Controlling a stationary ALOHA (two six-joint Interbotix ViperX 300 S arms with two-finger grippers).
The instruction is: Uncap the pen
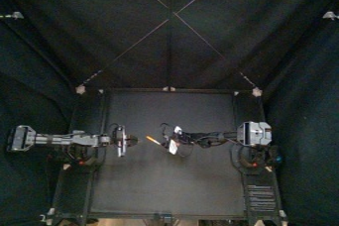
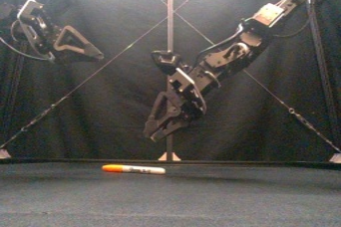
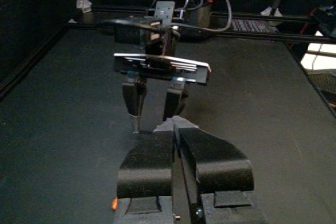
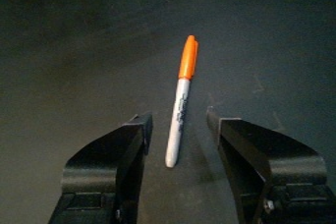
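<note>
Spread right end effector [image 4: 178, 122] hangs over the pen [image 4: 182, 90]; best close on its white barrel [image 4: 176, 130], leaving the orange cap [image 4: 190, 56] for the pressed-together left end effector [image 3: 180, 135].

One marker pen [image 4: 179, 105] with one orange cap [image 4: 190, 57]; two grippers, the left gripper [image 3: 178, 123] at left, the right gripper [image 2: 158, 126] seemingly mid-table.
</note>
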